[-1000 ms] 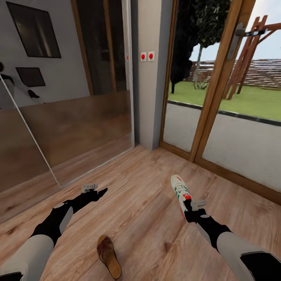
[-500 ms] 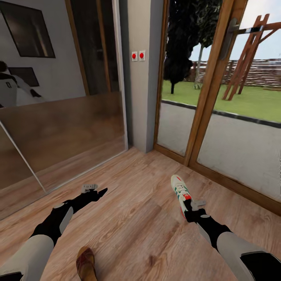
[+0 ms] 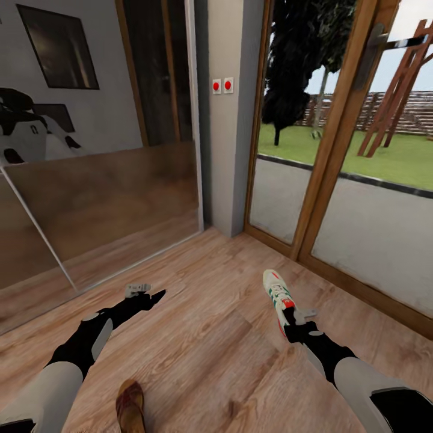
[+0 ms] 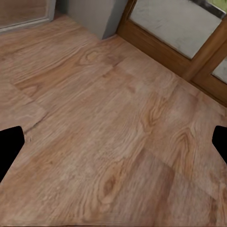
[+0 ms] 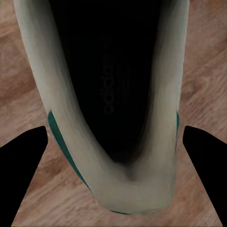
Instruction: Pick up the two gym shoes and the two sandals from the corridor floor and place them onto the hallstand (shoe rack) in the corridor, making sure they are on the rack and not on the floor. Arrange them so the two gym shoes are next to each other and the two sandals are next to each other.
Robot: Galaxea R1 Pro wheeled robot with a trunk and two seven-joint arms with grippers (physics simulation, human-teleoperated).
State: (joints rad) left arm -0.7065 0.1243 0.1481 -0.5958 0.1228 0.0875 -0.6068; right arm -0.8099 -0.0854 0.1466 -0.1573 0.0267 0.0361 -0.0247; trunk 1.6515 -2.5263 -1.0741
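Gym shoe (image 3: pixel 278 297) hanging heel-first from my right gripper (image 3: pixel 293 323), fingers clamping heel, right-centre. Left gripper (image 3: pixel 146 294) hovering spread apart over corridor floor (image 3: pixel 216 337). Sandal (image 3: pixel 130 406) lying bottom left.

- A gym shoe (image 3: pixel 278 297) sits at the right gripper (image 3: pixel 296 322), toe toward the glass door (image 3: pixel 337 198).
- A sandal (image 3: pixel 130 408) lies on the corridor floor (image 3: pixel 210 337), near the left arm (image 3: pixel 90 340).
- A mirrored panel (image 3: pixel 102 198) stands left of the door.

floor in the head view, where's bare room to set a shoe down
Bare planks lie between the left gripper and the gym shoe, back to the grey pillar. Crowded spots: the right gripper at the shoe's heel, and the sandal near the bottom edge.
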